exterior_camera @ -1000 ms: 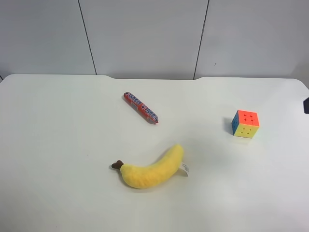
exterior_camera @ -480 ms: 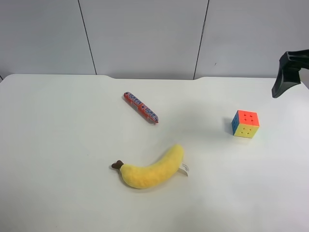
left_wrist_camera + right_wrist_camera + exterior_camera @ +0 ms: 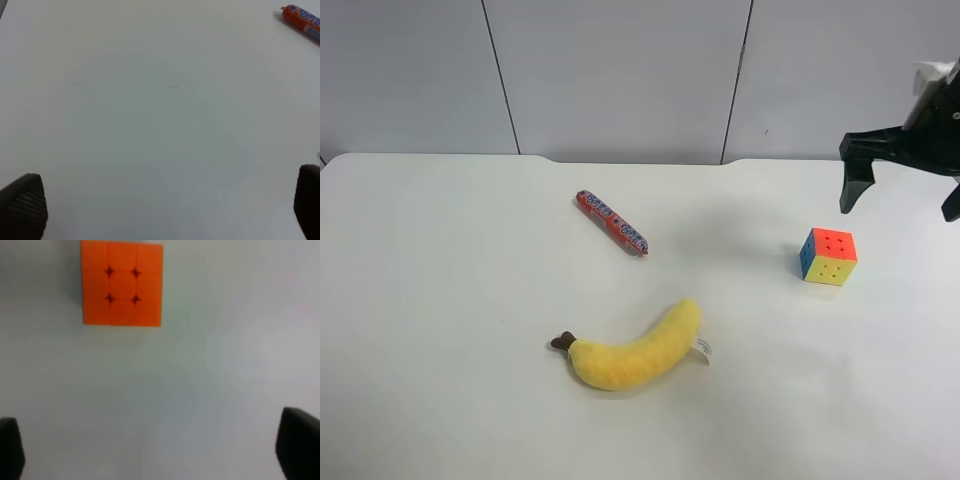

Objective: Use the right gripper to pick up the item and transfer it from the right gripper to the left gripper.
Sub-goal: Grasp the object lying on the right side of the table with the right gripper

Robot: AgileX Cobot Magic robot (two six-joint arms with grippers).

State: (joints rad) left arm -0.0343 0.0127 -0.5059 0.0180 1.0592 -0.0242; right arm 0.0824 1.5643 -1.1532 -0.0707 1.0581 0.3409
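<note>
Right fingers (image 3: pixel 299 445): spread apart, holding nothing.
Item (image 3: pixel 122 284): on tabletop (image 3: pixel 470 300), beyond the right fingers, untouched.
Left fingers (image 3: pixel 22 207): apart, empty.

Cube (image 3: pixel 828 256): orange top, yellow front, blue side; three-by-three grid, dark seams.
Banana (image 3: pixel 635 350): yellow plush, brown stem, white tag.
Candy stick (image 3: pixel 611 222): red, blue-and-white print.
Tabletop (image 3: pixel 440 300): plain white.
Wall (image 3: pixel 620 70): pale grey panels, dark seams.
Right claw (image 3: pixel 900 210): black; white mount (image 3: pixel 930 75) above.
Left claw (image 3: pixel 160 210): black, cross-hatched pads (image 3: pixel 25 207).
</note>
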